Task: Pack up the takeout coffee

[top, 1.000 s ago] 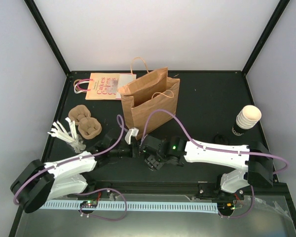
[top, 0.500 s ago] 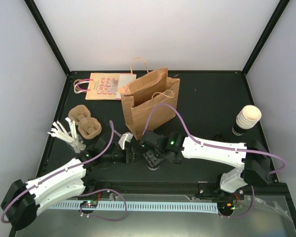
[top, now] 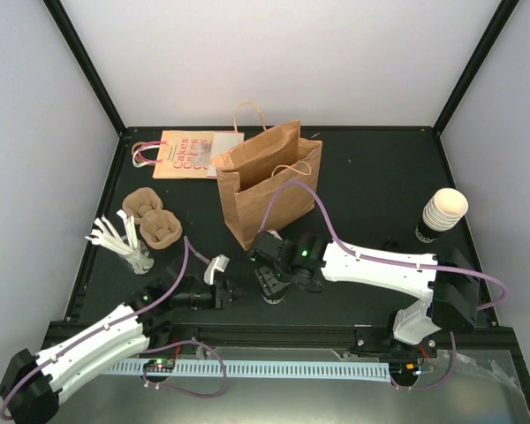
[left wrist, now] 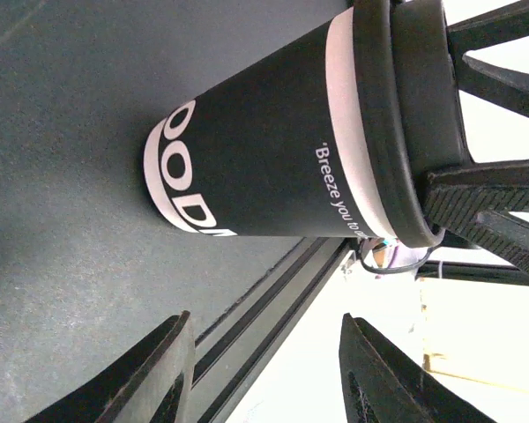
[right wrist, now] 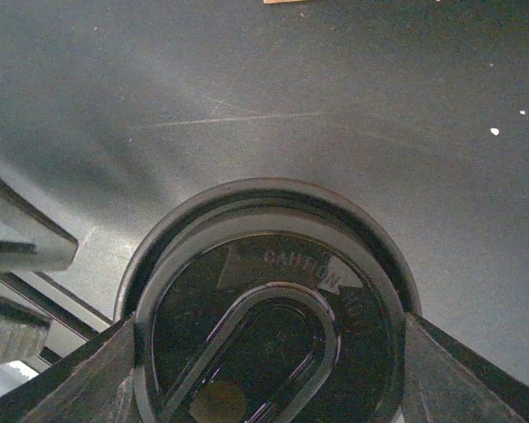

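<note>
We see a glossy black plastic lid (right wrist: 269, 326) on the smooth paper takeout coffee (left wrist: 256, 150), a matt dark table (right wrist: 353, 79), and a creased brown paper bag (top: 269, 190).

The dark surface (top: 371, 177) is carrying the takeout coffee (left wrist: 273, 150) between the right fingers (right wrist: 450, 374), a brown paper bag (top: 265, 190) just beyond them, and pulp cup trays (top: 156, 221) well apart.

Your left pincer (left wrist: 264, 330) hangs low, jaws apart, empty; your right pincer (right wrist: 264, 374) clamps the takeout coffee (left wrist: 273, 141) from above.

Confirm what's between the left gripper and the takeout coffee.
Only bare table lies between left gripper and takeout coffee; left wrist view shows it.
</note>
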### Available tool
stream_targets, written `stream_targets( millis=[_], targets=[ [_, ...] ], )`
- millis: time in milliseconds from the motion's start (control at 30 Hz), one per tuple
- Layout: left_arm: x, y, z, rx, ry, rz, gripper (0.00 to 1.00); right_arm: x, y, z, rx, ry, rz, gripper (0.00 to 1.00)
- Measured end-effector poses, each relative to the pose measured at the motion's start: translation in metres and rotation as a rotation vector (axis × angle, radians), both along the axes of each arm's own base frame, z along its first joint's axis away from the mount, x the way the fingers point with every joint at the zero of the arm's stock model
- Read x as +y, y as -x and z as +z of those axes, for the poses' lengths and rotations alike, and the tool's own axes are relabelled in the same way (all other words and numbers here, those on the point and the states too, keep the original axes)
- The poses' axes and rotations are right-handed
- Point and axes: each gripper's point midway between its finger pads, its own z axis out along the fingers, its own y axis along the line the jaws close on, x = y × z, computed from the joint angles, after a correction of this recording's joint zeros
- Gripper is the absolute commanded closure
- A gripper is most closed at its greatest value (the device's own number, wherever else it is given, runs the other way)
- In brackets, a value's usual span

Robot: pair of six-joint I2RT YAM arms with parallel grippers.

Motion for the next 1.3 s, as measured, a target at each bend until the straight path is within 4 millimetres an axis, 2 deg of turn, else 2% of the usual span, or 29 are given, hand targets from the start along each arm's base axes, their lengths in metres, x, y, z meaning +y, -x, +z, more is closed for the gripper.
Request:
stream_targets(
  millis=[233, 567, 633, 1300],
  targets=[
    [-0.007, 0.004, 0.006, 0.034, 0.08, 0.011, 0.52, 0.0, 0.001, 0.002, 0.009, -0.007, -0.084, 0.31],
    [-0.011, 0.006, 0.011, 0.058, 0.122, 0.019, 0.52, 0.001, 0.009, 0.001, -0.02, 0.019, -0.112, 0.21],
    [-0.01, 0.006, 0.012, 0.052, 0.128, 0.023, 0.52, 0.001, 0.011, 0.001, -0.014, 0.018, -0.115, 0.17],
    [-0.009, 0.003, 0.014, 0.035, 0.135, 0.041, 0.52, -0.013, 0.025, 0.003, 0.032, 0.078, -0.091, 0.08]
  ],
)
